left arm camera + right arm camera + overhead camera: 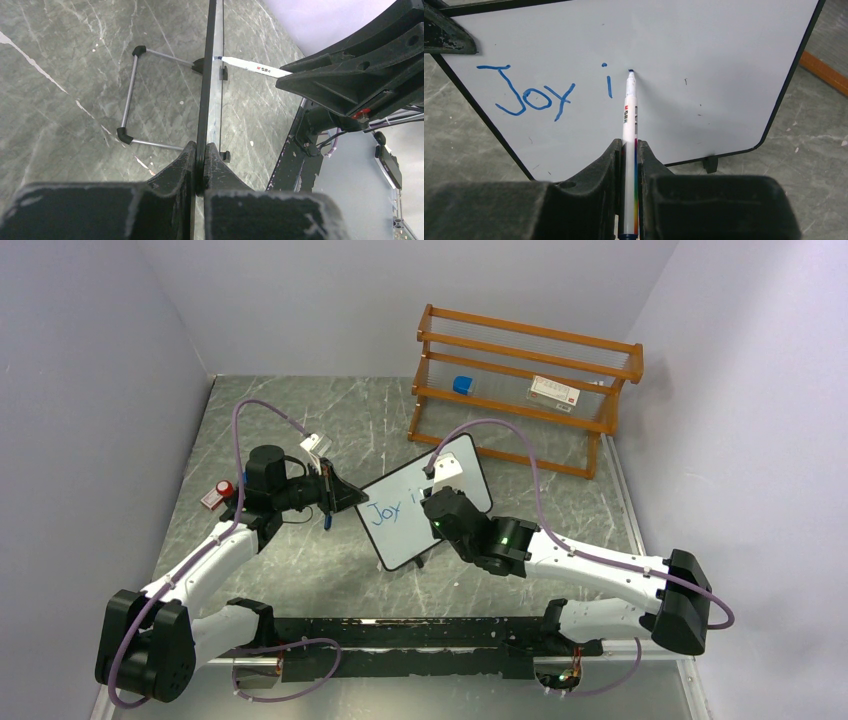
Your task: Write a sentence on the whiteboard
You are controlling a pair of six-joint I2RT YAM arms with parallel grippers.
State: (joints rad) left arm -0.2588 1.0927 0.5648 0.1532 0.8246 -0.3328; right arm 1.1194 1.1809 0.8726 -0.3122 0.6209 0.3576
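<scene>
Progress is sitting early: the sentence (535, 93) is reading only "Joy i" on the whiteboard (408, 535), propped on the surface (360, 430); the rest is waiting. Right end effector (629, 150) is clamping the marker (629, 117), tip touching; left end effector (200, 159) is pinching the whiteboard's edge.

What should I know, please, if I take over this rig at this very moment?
Left gripper: jaws shut on the edge of the whiteboard, steadying it.
Right gripper: jaws shut on the marker, tip against the board just right of the "i".
Done: the blue writing reads "Joy i".
Left: the rest of the sentence, starting where the tip now rests.
</scene>
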